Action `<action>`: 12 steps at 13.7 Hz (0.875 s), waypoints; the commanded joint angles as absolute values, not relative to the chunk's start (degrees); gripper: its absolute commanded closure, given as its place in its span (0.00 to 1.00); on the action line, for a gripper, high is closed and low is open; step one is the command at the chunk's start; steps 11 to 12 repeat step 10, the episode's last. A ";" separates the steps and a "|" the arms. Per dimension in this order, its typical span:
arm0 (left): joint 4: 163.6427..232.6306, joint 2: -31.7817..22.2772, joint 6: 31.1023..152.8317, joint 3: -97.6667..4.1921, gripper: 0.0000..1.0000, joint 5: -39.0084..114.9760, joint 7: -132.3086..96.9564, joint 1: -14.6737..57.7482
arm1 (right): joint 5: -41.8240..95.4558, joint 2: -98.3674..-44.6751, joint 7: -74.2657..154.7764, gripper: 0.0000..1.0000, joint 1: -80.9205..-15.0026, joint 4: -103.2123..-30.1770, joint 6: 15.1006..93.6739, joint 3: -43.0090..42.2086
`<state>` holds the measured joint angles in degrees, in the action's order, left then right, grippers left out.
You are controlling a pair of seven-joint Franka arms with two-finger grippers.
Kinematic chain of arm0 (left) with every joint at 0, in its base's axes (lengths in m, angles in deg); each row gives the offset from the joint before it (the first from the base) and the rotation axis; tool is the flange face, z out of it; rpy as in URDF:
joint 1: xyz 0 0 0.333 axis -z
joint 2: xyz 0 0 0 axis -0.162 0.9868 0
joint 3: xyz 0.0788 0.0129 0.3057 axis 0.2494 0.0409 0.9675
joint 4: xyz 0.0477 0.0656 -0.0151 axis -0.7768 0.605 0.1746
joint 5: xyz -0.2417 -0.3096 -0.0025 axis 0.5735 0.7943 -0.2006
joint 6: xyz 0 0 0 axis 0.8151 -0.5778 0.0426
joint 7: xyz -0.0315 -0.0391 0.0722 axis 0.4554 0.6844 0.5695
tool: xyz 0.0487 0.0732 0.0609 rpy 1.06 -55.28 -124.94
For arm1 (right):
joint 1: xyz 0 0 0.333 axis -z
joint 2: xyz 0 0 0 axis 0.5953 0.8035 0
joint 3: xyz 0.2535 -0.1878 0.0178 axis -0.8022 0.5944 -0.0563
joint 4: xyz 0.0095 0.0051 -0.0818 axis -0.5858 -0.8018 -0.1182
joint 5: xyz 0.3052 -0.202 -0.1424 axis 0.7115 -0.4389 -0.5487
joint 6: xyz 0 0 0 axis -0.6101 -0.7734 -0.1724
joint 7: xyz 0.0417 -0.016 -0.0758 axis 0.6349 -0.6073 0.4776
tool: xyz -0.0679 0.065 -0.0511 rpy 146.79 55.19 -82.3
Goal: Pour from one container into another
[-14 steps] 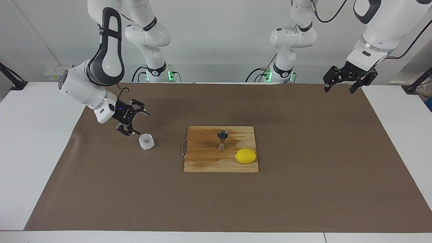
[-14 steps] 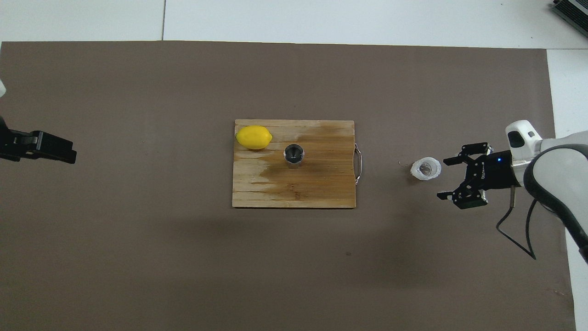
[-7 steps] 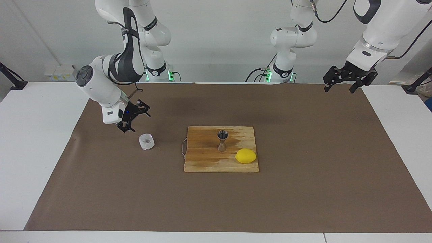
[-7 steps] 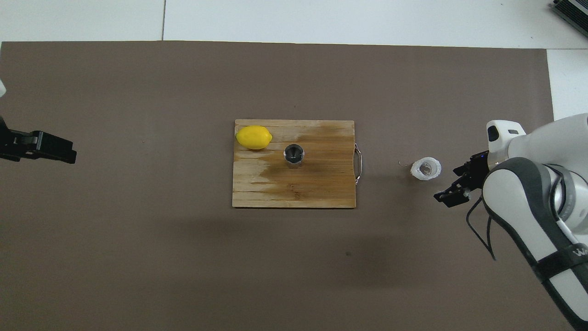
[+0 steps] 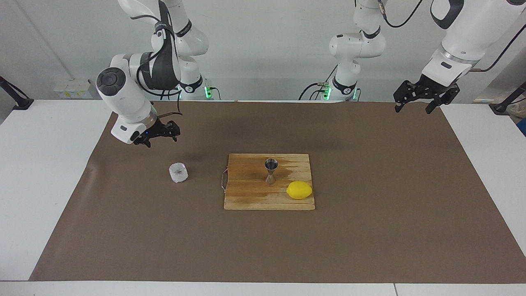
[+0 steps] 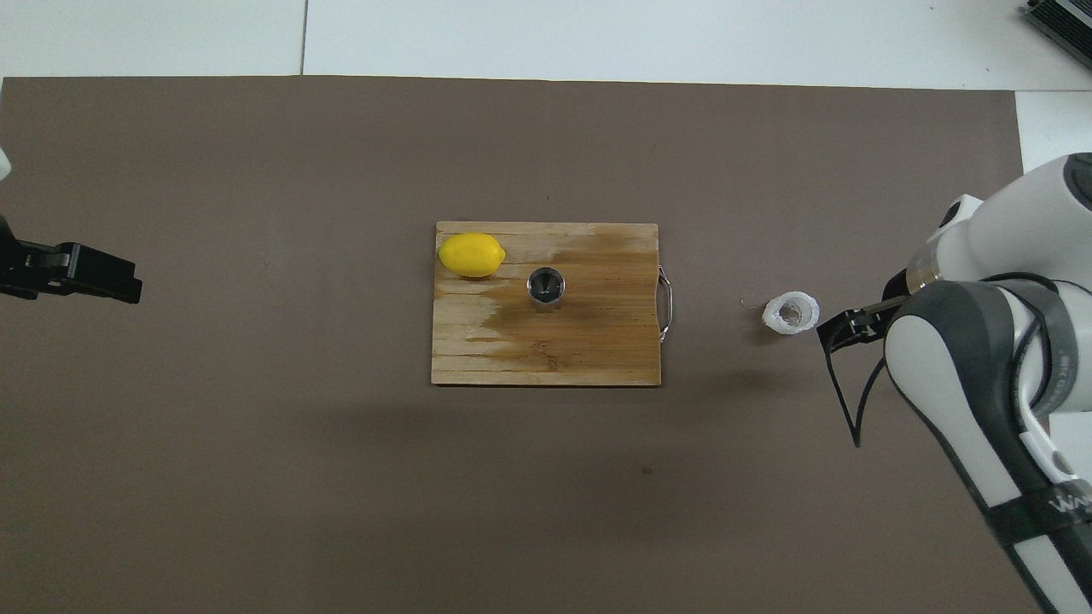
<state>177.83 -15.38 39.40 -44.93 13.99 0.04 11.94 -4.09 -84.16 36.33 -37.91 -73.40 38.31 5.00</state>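
The clear glass tumbler [image 5: 178, 172] [image 6: 791, 314] stands by itself on the brown mat, toward the right arm's end of the table. The steel jigger [image 5: 271, 170] [image 6: 545, 285] is upright in the middle of the wooden cutting board [image 5: 246, 197] [image 6: 563, 350]. My right gripper [image 5: 162, 134] hangs open and empty over the mat, raised clear of the tumbler and touching nothing. In the overhead view the right arm covers most of it, and only a dark tip [image 6: 840, 328] shows. My left gripper [image 5: 413, 107] [image 6: 102, 275] waits open and empty over the mat's edge at the left arm's end.
A yellow lemon [image 5: 299, 190] [image 6: 471, 255] lies on a corner of the board, beside the jigger. The board has a wire handle [image 5: 223, 179] on the side facing the tumbler. The brown mat [image 5: 370, 185] covers most of the white table.
My right gripper has drawn away from the tumbler, risen and swung back toward its own base. The tumbler has stayed in place. The left arm has not moved.
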 commanded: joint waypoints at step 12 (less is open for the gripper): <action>178.32 -15.96 38.84 -44.94 0.00 13.29 0.05 11.78 | -0.87 -96.18 27.33 0.00 -36.81 -65.87 28.63 6.09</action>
